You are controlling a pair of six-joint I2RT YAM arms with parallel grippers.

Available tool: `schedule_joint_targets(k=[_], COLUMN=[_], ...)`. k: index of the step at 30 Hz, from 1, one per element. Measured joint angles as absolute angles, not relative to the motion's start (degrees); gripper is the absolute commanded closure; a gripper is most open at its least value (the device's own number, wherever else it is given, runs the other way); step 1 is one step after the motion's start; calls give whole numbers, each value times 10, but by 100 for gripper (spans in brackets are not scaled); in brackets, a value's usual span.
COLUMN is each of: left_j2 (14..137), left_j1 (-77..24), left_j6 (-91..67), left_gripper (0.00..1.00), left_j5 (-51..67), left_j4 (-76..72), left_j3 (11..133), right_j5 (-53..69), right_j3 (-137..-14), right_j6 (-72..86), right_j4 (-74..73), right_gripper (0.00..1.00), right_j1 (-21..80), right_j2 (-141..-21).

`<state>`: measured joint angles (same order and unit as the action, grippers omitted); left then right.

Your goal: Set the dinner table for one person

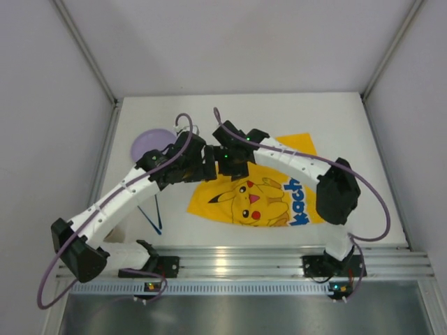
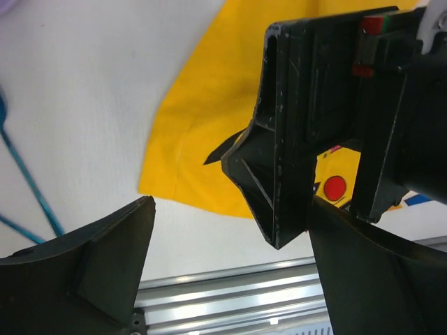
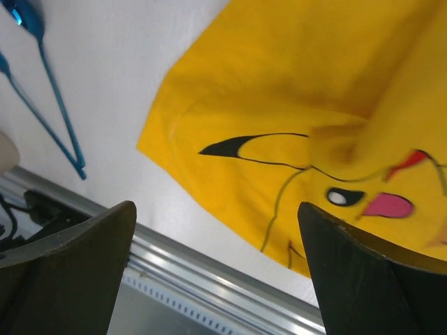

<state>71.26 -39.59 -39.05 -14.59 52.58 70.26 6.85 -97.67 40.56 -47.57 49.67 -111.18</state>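
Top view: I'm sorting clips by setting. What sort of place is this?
Probably a robot lab booth, not a home: panel walls enclose the white table, and two arms are bolted to an aluminium rail.

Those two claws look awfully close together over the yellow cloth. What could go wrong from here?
1. The left claw and right claw hover very close together above the yellow cloth, both open. A careless move could knock them together.
2. The cloth seems to have a raised fold. A dish set there might sit crooked.
3. The purple plate is partly hidden under the left arm, so reaching for it could be awkward.
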Motion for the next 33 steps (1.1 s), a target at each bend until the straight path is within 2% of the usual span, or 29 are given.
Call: schedule_joint_targets(k=[4, 10, 15, 17, 19, 24, 27, 30, 33], left_j2=[753, 881, 1061, 1120, 1151, 1112, 1055, 1009, 970], left_j1=[-399, -409, -418, -418, -418, -401, -344, -308, -323], left_j6=[-378, -349, -309, -300, -289, -246, -221, -213, -197], left_gripper=[7, 8, 10, 16, 13, 11, 11, 11, 11], left_j5=[-65, 141, 246, 295, 355, 438, 449, 468, 452], left_j4=[446, 234, 254, 281, 295, 272, 271, 278, 295], left_j3=[732, 801, 934, 986, 1011, 960, 900, 850, 821], right_j5=[4, 1, -40, -53, -50, -21, -17, -11, -6], right_j3=[-879, -694, -595, -567, -548, -541, -542, -561, -602], right_j6=[417, 439, 445, 451, 451, 418, 389, 366, 345], right_j4=[-465, -386, -376, -375, -382, -435, -502, -534, -542], right_gripper=[0, 0, 0, 0, 0, 0, 0, 0, 0], right_j1=[456, 313, 239, 220, 212, 210, 197, 190, 180], right_j2=[-994, -770, -729, -724, -712, -684, -690, -722, -773])
